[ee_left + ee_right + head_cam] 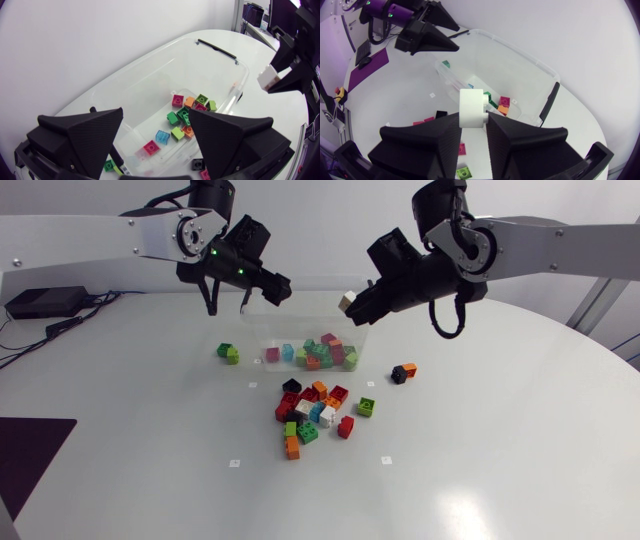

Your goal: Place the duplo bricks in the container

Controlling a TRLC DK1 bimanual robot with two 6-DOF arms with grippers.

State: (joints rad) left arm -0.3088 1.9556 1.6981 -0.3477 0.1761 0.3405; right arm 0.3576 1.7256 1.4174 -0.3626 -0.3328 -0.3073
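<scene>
Fig. The right claw (349,302) is pinching a white brick (471,107) between its two fingers and is hanging over the right-hand end of the clear container (515,51), well above the coloured bricks already lying inside. The left claw (155,114) is hovering spread and empty over the opposite end. A loose pile of bricks (312,416) is waiting on the desk (500,465) in front of the container.

Step in hand, as judged: releasing the white brick. To do it well, the right claw should be carrying the brick fully inside the rim line, lowering a little so that it is not bouncing out, and only then parting its fingers, while keeping apart from the left claw.

The brick is projecting beyond the fingertips; its long axis appears to be running along the fingers, and a stud seems to be facing sideways, though this is uncertain.
</scene>
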